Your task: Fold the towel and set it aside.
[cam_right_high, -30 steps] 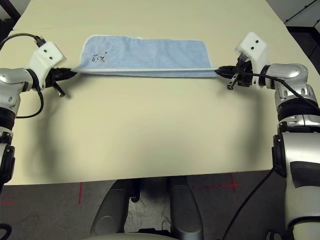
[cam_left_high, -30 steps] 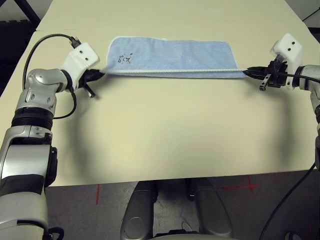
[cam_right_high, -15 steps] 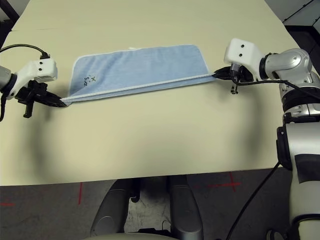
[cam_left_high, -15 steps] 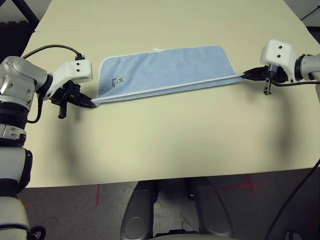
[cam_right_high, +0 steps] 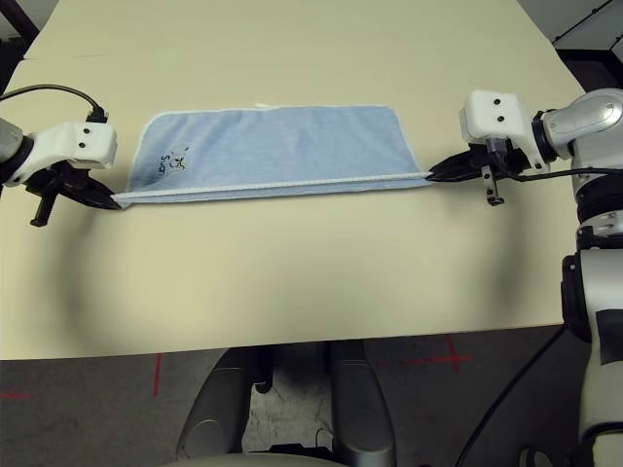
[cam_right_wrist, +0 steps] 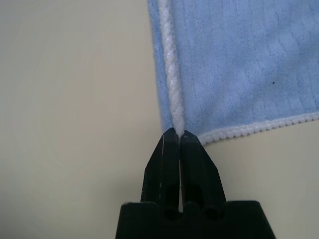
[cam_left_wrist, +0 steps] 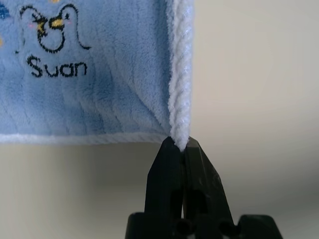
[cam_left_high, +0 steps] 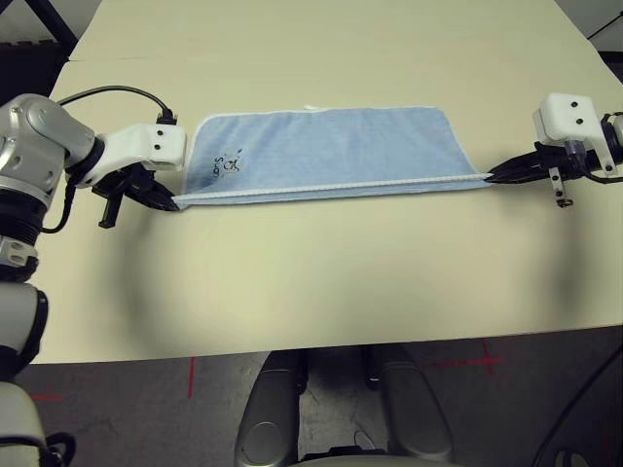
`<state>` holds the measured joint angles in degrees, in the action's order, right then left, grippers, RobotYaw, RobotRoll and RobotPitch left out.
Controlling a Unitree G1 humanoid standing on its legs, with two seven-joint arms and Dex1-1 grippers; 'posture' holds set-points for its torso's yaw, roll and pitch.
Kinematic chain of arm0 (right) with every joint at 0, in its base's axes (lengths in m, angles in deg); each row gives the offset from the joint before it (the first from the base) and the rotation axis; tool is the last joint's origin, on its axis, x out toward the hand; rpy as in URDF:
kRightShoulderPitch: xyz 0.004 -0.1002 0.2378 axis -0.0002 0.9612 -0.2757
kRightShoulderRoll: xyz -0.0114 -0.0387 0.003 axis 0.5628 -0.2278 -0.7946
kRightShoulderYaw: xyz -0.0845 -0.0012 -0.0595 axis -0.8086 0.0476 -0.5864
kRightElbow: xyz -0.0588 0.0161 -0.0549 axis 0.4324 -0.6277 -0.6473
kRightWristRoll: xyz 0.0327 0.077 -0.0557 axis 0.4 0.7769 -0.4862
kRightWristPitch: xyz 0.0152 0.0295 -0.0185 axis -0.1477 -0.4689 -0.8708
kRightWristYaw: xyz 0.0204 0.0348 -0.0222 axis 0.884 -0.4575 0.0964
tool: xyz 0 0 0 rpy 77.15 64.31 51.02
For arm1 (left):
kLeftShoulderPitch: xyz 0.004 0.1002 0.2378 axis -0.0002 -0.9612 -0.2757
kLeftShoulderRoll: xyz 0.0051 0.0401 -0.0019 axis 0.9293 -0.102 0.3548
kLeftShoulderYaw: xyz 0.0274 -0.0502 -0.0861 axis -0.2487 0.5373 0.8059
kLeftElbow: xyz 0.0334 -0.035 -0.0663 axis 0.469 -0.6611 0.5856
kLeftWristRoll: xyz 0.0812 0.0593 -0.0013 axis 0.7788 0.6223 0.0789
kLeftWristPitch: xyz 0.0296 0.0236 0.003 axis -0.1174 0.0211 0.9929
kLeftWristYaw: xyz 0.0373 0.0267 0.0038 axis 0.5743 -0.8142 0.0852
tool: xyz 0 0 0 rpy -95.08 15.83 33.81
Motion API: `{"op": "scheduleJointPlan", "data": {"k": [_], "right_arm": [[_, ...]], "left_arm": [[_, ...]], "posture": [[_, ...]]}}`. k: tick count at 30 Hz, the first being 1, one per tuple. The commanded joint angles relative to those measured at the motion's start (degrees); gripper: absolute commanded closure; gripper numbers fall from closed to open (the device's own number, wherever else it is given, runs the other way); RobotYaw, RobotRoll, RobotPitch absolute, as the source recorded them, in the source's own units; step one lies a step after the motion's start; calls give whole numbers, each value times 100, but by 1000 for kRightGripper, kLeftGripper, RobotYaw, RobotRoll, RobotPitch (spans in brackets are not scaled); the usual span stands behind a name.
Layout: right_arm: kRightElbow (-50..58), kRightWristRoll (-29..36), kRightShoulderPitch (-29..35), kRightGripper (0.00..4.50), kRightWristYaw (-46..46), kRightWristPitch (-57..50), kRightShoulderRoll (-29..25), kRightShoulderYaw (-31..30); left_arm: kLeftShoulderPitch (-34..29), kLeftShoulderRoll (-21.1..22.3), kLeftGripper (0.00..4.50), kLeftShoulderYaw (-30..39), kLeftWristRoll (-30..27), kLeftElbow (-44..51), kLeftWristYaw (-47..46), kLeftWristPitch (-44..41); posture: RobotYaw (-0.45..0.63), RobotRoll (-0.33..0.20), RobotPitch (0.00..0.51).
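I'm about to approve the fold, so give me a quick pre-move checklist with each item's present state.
1. Left pincer shut on a near corner of the light-blue terry towel with white edging: ok.
2. Right pincer shut on the other near corner: ok.
3. Near edge stretched straight between the pincers: ok.
4. Beige table bare ahead of the towel: ok.
5. Towel's far edge lying flat: ok.

My workspace: cream table (cam_left_high: 321, 282), grey floor (cam_left_high: 195, 404) with red tape crosses (cam_left_high: 474, 365) beneath its near edge.
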<state>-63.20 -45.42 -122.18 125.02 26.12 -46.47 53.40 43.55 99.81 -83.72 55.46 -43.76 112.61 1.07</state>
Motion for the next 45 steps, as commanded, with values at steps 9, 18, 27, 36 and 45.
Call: {"op": "scheduleJointPlan", "data": {"k": [9,18,27,36,45], "right_arm": [[-586,-591,-151,4500,-576,393,-240,-251],[-651,-323,-367,4500,-149,151,-270,-46],[-713,-951,-691,4500,-1617,148,-279,-363],[-932,-1468,-765,4500,-2946,-107,65,-655],[-1052,-1403,-1019,4500,-3919,-607,454,-474]], "left_arm": [[131,980,4478,-1120,-1280,1148,59,-949],[754,108,4478,-1028,-408,-554,59,-114],[1338,-691,4478,-741,466,-2119,58,723],[1627,-1566,4478,279,1373,-3408,-1234,1250],[1709,-1675,4478,643,2054,-3789,-1521,1403]], "posture": [[47,0,318],[32,0,315],[28,0,310],[32,0,315],[30,0,312]]}}
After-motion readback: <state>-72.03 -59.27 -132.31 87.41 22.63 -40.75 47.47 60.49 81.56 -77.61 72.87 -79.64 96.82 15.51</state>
